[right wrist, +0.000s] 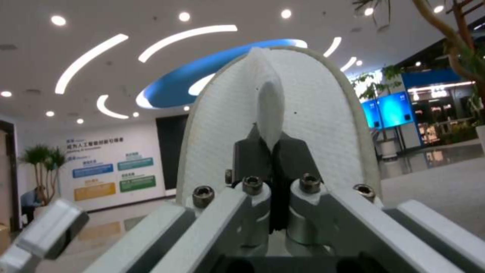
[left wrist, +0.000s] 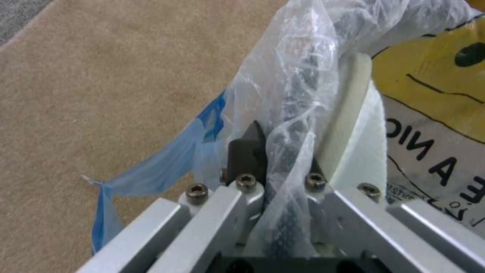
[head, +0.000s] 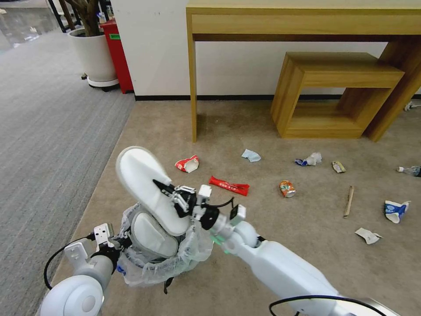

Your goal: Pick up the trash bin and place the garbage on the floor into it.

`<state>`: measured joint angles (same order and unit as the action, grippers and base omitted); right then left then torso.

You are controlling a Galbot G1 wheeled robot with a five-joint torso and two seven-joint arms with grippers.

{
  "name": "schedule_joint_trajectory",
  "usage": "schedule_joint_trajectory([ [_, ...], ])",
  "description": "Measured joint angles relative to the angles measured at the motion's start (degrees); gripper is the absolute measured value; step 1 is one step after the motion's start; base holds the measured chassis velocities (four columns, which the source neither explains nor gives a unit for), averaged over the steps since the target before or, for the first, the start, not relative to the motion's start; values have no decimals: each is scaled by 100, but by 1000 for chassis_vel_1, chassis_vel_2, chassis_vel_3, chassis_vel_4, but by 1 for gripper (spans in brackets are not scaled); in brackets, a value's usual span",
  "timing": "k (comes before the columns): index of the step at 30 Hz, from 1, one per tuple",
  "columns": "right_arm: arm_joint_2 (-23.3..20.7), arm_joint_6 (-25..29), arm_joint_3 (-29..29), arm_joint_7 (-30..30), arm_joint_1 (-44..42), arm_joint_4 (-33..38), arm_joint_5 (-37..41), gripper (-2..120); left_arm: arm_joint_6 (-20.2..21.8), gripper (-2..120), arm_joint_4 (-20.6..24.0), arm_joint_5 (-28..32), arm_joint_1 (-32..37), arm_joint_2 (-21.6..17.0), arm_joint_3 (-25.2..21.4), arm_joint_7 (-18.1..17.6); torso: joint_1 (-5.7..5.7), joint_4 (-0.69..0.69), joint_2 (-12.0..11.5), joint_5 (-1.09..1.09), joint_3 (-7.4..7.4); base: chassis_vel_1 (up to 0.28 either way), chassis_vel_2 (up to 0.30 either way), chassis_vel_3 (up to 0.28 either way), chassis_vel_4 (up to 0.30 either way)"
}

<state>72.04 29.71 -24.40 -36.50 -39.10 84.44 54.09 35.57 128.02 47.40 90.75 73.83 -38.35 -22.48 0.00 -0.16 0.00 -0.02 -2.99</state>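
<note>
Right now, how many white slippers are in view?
2: one slipper sits in the bin held by the left gripper; the other slipper is held above it by the right gripper.

Clear plastic bag (left wrist: 434, 125) lining the trash bin: yellow smiley face, dark capitals below, cut off, legible pieces "NIC", "A", "E"; small print beneath too fine to read.

Far wall signboards (right wrist: 108, 167), right wrist view: Chinese headline and coloured panels, characters illegible.

Red wrapper (head: 229, 185) on floor: white lettering, unreadable.
</note>
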Motion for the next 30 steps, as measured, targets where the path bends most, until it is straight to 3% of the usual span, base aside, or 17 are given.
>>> schedule_joint_trajectory([
  [20, 386, 351, -556, 16, 296, -1127, -583, 0, 0, 1, 112, 104, 19, -56, -64, -9, 0, 1, 0, 1, 0, 0, 0, 0, 0],
  [30, 242, 338, -501, 100, 389, -1054, -677, 30, -4, 1, 165, 124, 41, -82, -101, -9, 0, 0, 0, 2, 0, 0, 0, 0, 0],
])
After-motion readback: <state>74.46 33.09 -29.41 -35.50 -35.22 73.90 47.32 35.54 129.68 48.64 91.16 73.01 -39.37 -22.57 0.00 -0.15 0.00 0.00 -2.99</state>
